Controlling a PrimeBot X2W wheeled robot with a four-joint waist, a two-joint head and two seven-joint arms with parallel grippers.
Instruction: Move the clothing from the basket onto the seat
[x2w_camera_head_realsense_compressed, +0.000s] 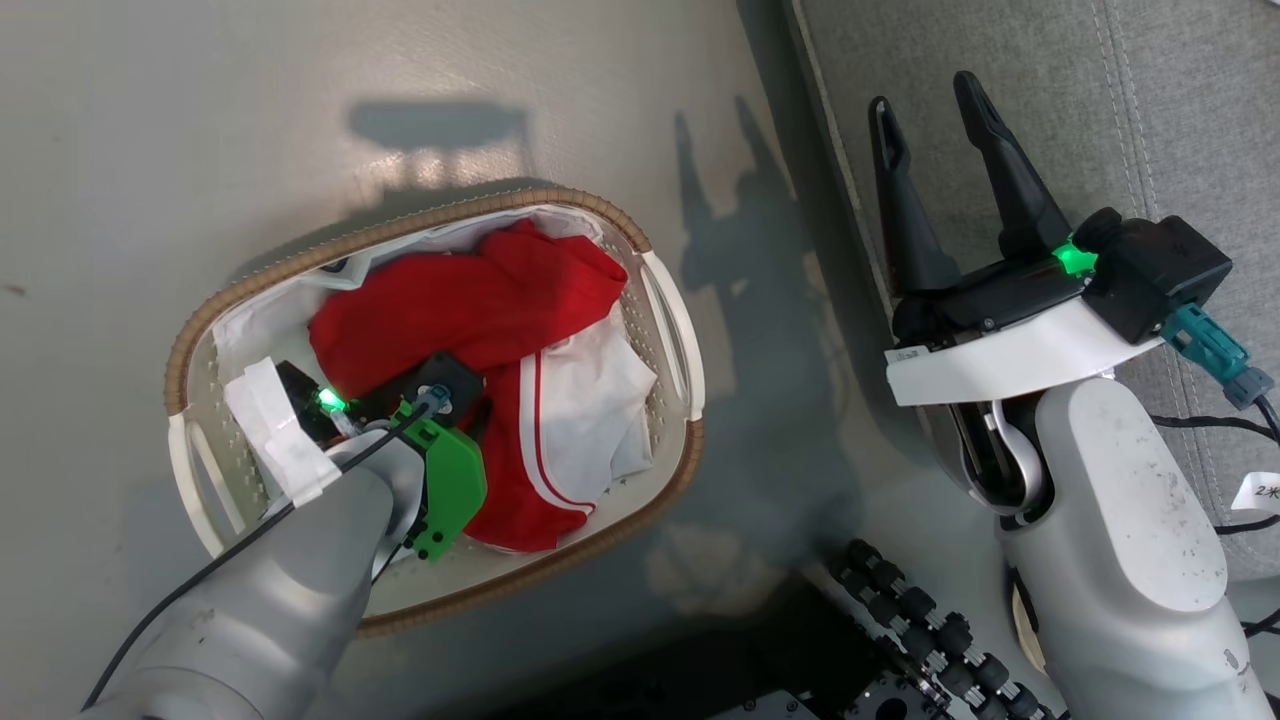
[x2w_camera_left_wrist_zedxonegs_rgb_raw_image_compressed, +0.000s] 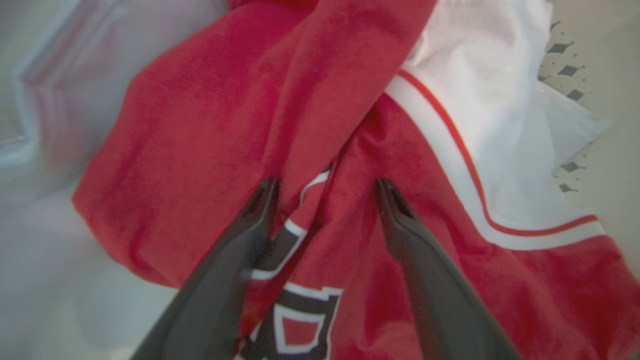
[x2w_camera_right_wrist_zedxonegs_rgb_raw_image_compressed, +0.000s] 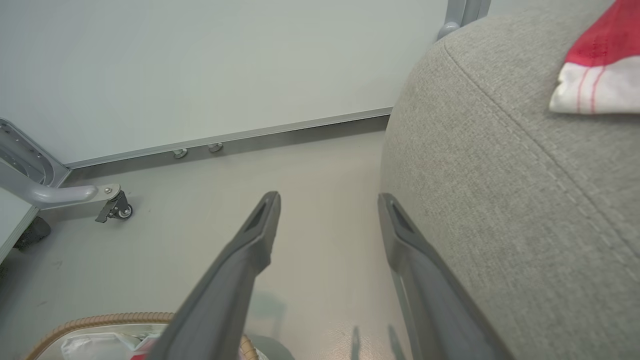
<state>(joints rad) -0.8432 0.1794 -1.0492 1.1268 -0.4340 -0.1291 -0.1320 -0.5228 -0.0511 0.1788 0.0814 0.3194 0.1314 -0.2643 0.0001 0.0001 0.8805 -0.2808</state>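
Left wrist: left gripper (x2w_camera_left_wrist_zedxonegs_rgb_raw_image_compressed: 327, 186) is sitting with its jaws wide apart, tips down at the clothing (x2w_camera_left_wrist_zedxonegs_rgb_raw_image_compressed: 240, 125). A red fold is lying in the gap between them, but nothing is being pinched. A black-and-white print is showing low between the fingers (x2w_camera_left_wrist_zedxonegs_rgb_raw_image_compressed: 225, 280). A white panel with a thin red stripe is running toward the basket (x2w_camera_left_wrist_zedxonegs_rgb_raw_image_compressed: 575, 65) wall (the perforated bit at the view's right edge).

Right wrist: right gripper (x2w_camera_right_wrist_zedxonegs_rgb_raw_image_compressed: 327, 200) is hanging wide open and carrying nothing. It is pointing along the floor (x2w_camera_right_wrist_zedxonegs_rgb_raw_image_compressed: 300, 165) beside the seat (x2w_camera_right_wrist_zedxonegs_rgb_raw_image_compressed: 500, 210). One red-and-white garment (x2w_camera_right_wrist_zedxonegs_rgb_raw_image_compressed: 600, 70) is lying on the seat's top, near its rounded edge. The basket's brown rim is peeking in at the bottom left corner.

Head: the left arm is reaching down into the basket, and its wrist is covering the fingertips. The clothing is piling from the basket's middle to its right end. The liner (x2w_camera_head_realsense_compressed: 260, 320) is showing along the left end. The right gripper is hovering over the seat's left edge, well apart from the basket.
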